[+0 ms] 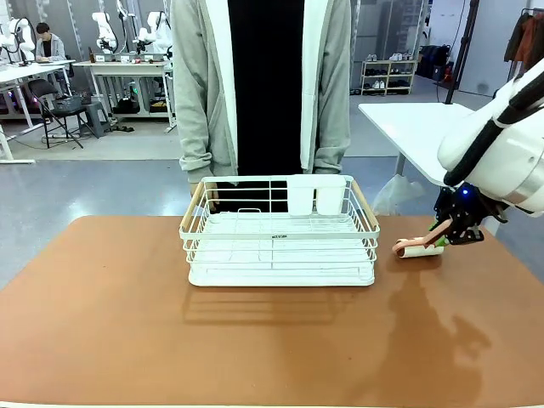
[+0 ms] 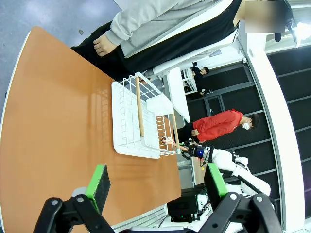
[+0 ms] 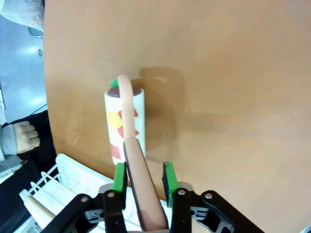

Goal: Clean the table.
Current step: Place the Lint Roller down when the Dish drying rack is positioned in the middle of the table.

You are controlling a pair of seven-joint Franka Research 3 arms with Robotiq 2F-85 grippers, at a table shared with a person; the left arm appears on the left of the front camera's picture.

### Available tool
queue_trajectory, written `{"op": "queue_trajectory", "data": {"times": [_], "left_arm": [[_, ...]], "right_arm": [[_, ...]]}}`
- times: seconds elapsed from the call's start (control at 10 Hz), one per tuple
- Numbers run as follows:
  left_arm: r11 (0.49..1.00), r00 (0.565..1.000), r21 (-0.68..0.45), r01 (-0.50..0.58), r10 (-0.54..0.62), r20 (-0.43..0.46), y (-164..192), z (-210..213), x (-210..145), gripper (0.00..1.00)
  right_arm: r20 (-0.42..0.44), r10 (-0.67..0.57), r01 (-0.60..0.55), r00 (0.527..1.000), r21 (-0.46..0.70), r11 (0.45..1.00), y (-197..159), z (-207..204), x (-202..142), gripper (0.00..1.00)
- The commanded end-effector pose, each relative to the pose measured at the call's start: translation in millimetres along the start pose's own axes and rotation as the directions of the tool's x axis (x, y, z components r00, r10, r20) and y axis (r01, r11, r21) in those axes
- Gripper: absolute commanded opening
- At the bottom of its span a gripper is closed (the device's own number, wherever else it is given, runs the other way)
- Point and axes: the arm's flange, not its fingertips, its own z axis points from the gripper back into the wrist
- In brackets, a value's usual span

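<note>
Fingers of the right gripper [image 3: 142, 182] stood on either side of the pink handle of a lint roller [image 3: 125, 122], the green pads to each side of it; whether they pinched the handle or had let go could not be told. In the front view the same gripper [image 1: 448, 238] sat low over the right far part of the table [image 1: 110, 331], with the roller [image 1: 419, 247] lying on the reddish-brown top just right of a white wire dish rack [image 1: 279, 231]. The roller's white drum carried red and yellow patches, but no lettering on it could be read. A small dark label on the rack's front rail was too small to read.

The left gripper [image 2: 155, 187] hung above the table with its jaws spread wide and nothing between them, one green pad [image 2: 98, 180] showing clearly.

The rack stood in the middle of the table toward the far edge, with two white cups in its back right corner. A person in a grey cardigan [image 1: 200, 93] stood just behind it, hands hanging near the table's far edge.
</note>
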Motion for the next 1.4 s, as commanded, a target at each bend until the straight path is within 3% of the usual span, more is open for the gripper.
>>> {"op": "queue_trajectory", "data": {"times": [0.0,0.1,0.4,0.5,0.8,0.9,1.3], "left_arm": [[0.999,1.000,-0.028,0.023,-0.022,0.015,0,3,4,1.00],[0.999,1.000,-0.028,0.023,-0.022,0.015,0,3,4,1.00],[0.999,1.000,-0.028,0.023,-0.022,0.015,0,3,4,1.00],[0.999,1.000,-0.028,0.023,-0.022,0.015,0,3,4,1.00],[0.999,1.000,-0.028,0.023,-0.022,0.015,0,3,4,1.00],[0.999,1.000,-0.028,0.023,-0.022,0.015,0,3,4,1.00],[0.999,1.000,-0.028,0.023,-0.022,0.015,0,3,4,1.00]], "right_arm": [[0.051,-0.012,0.013,0.999,-0.013,1.000,-9,22,-19,0.91],[0.061,-0.002,0.006,0.998,-0.057,0.998,-16,28,-25,1.00],[0.090,0.025,-0.013,0.996,-0.135,0.991,-37,47,-38,0.96],[0.087,0.031,-0.018,0.996,-0.148,0.989,-41,53,-40,1.00],[0.067,0.007,0.002,0.998,-0.138,0.990,-36,59,-35,1.00],[0.053,0.070,-0.062,0.996,-0.147,0.987,-33,51,-28,1.00],[0.053,0.070,-0.062,0.996,-0.147,0.987,-33,51,-28,1.00]]}}
